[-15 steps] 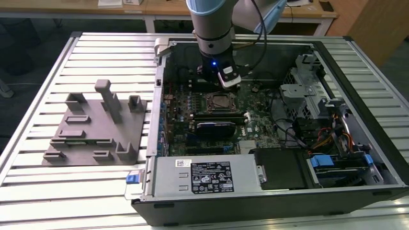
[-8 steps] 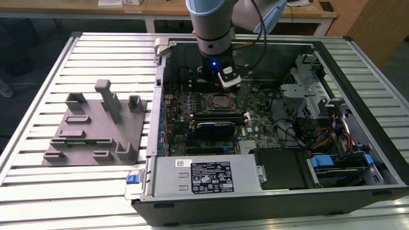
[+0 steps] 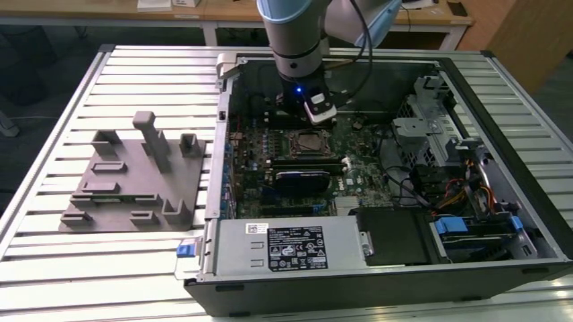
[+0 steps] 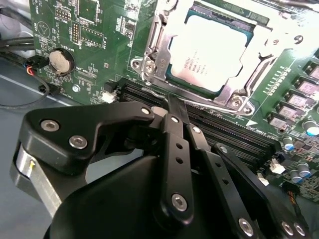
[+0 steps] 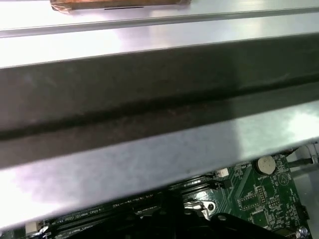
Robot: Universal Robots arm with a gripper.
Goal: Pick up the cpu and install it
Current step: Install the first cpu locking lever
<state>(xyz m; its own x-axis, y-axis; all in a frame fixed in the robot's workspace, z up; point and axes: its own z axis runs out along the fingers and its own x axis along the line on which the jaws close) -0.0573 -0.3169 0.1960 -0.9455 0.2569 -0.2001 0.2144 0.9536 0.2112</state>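
Note:
The cpu, a small square chip with a silvery-white top, lies flat in the metal-framed socket on the green motherboard. In the exterior view the cpu sits mid-board inside the open computer case. My gripper hangs just beside the socket, above the black memory slots. It is shut with nothing between its fingers. From the exterior view, my gripper is a little above and behind the socket, towards the case's far wall.
A grey fixture with upright posts stands on the slatted table on the exterior view's left. The power supply fills the case's near side; drive cages and cables crowd its right. The case wall is close to the wrist.

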